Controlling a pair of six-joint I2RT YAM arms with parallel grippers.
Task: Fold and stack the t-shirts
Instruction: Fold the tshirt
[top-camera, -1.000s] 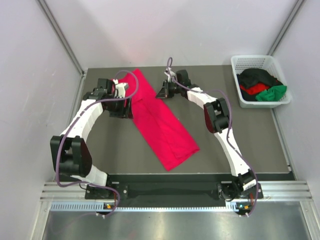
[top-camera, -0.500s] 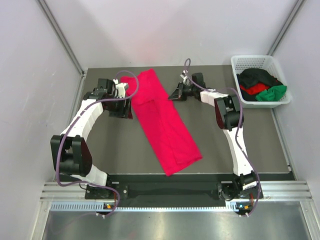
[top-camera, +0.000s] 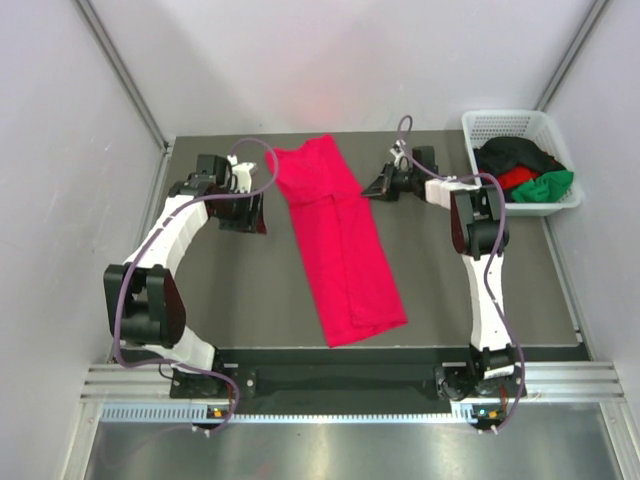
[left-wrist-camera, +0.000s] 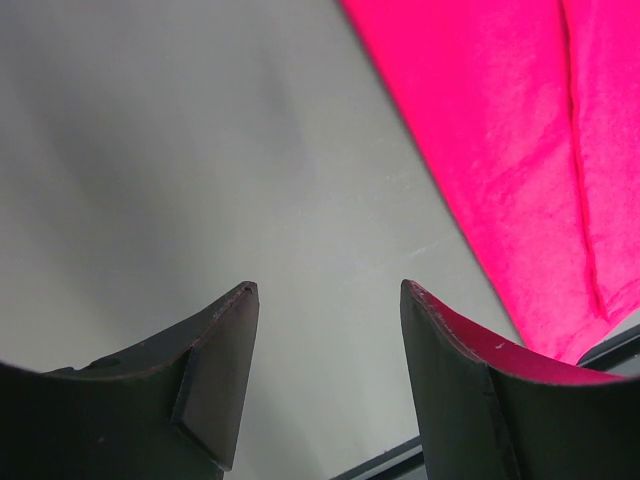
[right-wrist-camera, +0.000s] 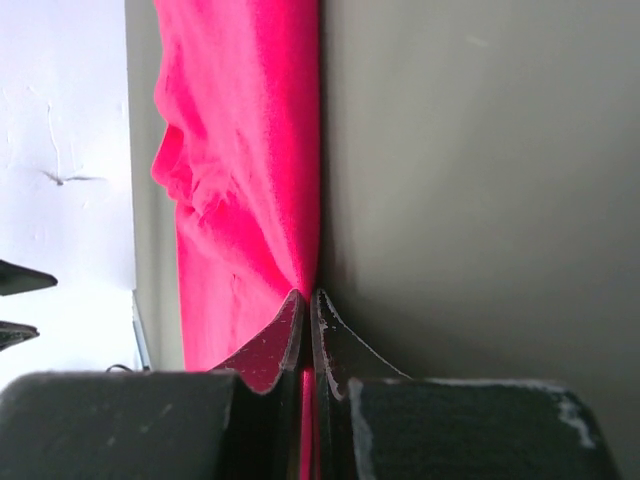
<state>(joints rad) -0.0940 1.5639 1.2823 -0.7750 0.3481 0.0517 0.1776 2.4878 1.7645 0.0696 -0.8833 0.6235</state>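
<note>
Step in hand, judged from the top view: squaring up a crimson-pink t-shirt (top-camera: 340, 240) that is already folded lengthwise into a narrow strip. It lies flat on the table (top-camera: 220, 310) between the arms. Its long axis runs from just short of 12 o'clock at the far end to between 5 and 6 o'clock at the near end. Which end is the collar I cannot tell. The right gripper (top-camera: 375, 188) sits at the strip's 3 o'clock edge near the far end. The left gripper (top-camera: 255, 213) is at 9 o'clock, just beside the cloth and apart from it. At 2 o'clock the white basket (top-camera: 500, 120) holds black (top-camera: 510, 152), red (top-camera: 512, 178) and green (top-camera: 545, 186) shirts, not yet folded.

Left wrist: the left gripper (left-wrist-camera: 325, 290) is spread wide with nothing in it, only bare table between the fingers. The shirt (left-wrist-camera: 500, 150) lies toward 1 o'clock.

Right wrist: the right gripper (right-wrist-camera: 308, 295) is closed tight on a pinch of the shirt's (right-wrist-camera: 250, 150) edge. The cloth fans away toward 11 o'clock.

Next move, as I judge it: a crosswise fold. That calls for the left gripper to take the opposite far corner, so both arms carry that end toward 6 o'clock evenly.
</note>
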